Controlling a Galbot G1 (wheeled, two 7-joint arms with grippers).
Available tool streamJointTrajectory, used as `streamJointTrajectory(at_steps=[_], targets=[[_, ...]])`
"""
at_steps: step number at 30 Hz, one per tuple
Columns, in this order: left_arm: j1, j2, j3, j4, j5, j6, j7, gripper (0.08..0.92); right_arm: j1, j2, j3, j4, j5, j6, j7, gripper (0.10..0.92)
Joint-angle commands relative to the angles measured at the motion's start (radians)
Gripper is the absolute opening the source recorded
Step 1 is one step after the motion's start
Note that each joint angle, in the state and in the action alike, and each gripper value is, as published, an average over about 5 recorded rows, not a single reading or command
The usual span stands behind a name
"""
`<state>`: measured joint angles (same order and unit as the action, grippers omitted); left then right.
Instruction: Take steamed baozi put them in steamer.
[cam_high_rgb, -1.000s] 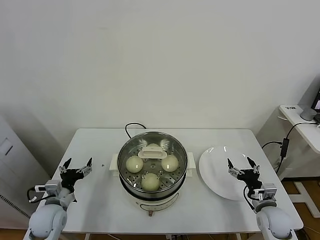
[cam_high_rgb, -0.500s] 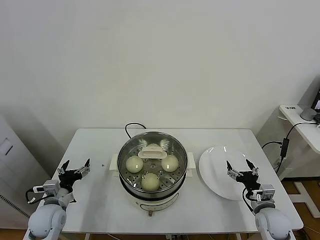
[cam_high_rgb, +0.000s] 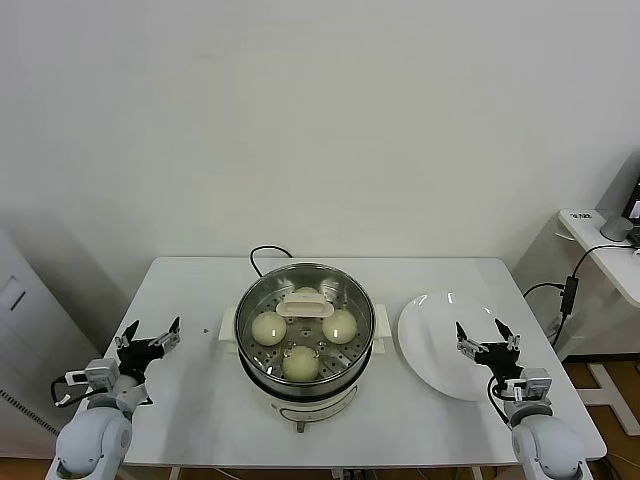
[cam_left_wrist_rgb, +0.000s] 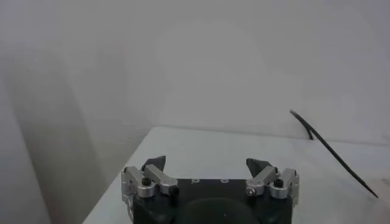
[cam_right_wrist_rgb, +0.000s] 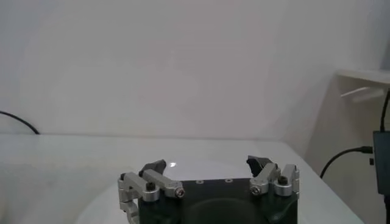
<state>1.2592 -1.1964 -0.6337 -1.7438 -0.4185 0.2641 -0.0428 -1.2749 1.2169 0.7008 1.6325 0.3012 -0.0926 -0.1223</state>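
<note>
Baozi (cam_high_rgb: 269, 327) fill the steamer (cam_high_rgb: 305, 340); left gripper (cam_high_rgb: 148, 342) and right gripper (cam_high_rgb: 485, 341) hover spread, empty; a stray reach risks denting buns.

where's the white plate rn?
In the head view the white plate lies flat on the table, on the robot's right beside the steamer; the open right gripper hangs over its near right edge.
</note>
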Motion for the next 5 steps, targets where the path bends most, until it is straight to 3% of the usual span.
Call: streamJointTrajectory(at_steps=[1, 5], targets=[[0.008, 0.000, -0.001, 0.002, 0.000, 0.002, 0.000, 0.823, 0.003, 0.006, 0.000, -0.008, -0.011, -0.001, -0.009, 0.823], [0.010, -0.002, -0.007, 0.003, 0.004, 0.004, 0.001, 0.823, 0.007, 0.009, -0.004, -0.009, -0.018, 0.000, -0.014, 0.823]])
